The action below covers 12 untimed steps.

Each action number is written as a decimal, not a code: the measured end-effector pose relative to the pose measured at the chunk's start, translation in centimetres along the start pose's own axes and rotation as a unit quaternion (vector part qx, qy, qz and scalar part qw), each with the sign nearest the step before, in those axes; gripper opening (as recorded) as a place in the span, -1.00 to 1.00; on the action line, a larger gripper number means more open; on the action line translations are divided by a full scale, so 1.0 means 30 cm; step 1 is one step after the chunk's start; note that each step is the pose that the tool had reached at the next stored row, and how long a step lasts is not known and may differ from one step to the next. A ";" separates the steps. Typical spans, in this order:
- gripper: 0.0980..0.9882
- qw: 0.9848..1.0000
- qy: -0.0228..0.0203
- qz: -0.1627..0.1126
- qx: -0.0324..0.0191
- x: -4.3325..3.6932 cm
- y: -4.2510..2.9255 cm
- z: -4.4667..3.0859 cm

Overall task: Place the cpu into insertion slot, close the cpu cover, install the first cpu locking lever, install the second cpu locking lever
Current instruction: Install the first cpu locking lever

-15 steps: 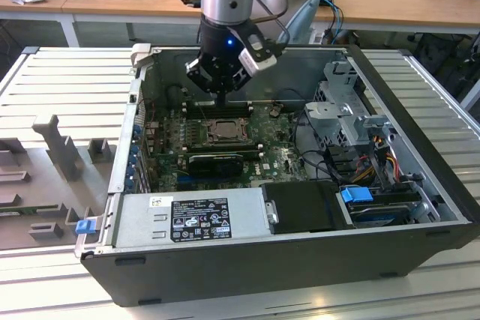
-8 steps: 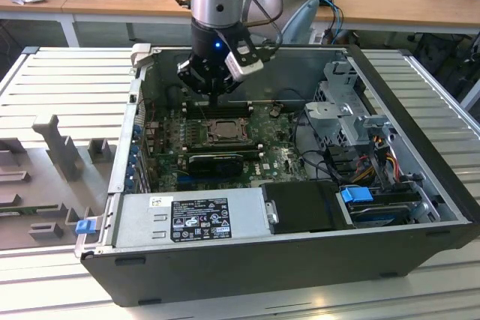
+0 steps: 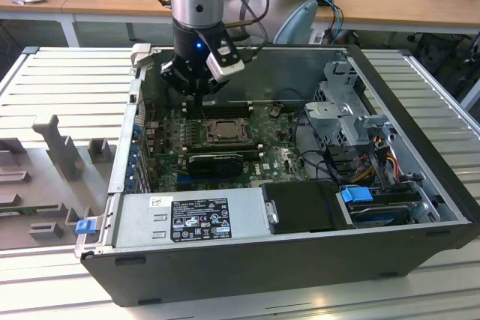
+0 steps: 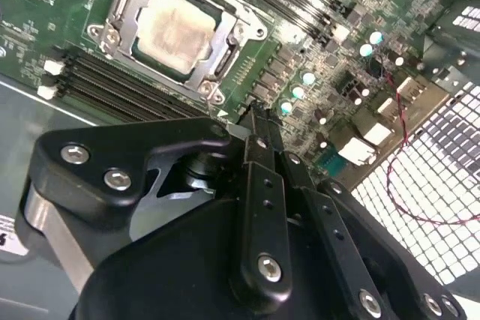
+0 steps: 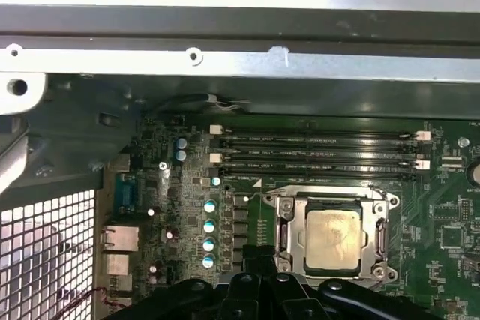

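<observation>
While the cpu [image 5: 334, 239] lies flat in the insertion slot [image 5: 381, 239], with the cpu cover [image 5: 287, 237] apparently down around it as a frame, the telling relation is a sideways offset: the socket lies off to one side of the gripper [image 4: 257, 118], not beneath it. The jaws are pressed together and hold nothing. Their tips hang near one socket corner, over the green board [image 4: 244, 73] just beside the memory slots [image 4: 112, 84], inside the open computer case [image 3: 300, 260].

The cpu [image 5: 334, 239] is pale beige with blotchy smudges, the cover [image 5: 283, 226] silvery, the board [image 5: 442, 215] green, the gripper [image 4: 255, 115] black, and the tab [image 3: 356, 194] blue.
</observation>
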<state>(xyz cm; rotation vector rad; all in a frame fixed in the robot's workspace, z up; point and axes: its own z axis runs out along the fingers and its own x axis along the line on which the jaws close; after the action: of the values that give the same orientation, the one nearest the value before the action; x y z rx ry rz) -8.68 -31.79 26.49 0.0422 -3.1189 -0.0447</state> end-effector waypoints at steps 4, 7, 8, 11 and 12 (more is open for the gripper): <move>-0.98 1.000 0.000 0.000 0.000 0.016 0.006 0.001; -0.98 1.000 0.000 0.000 0.000 0.027 0.013 0.001; -0.98 1.000 0.000 0.000 0.000 0.031 0.017 0.001; -0.98 1.000 0.000 0.000 0.000 0.041 0.034 0.002; -0.98 1.000 0.000 0.000 0.000 0.045 0.043 0.003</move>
<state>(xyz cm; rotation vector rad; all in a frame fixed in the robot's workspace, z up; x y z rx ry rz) -10.08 -30.55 26.48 0.0422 -3.1189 -0.0447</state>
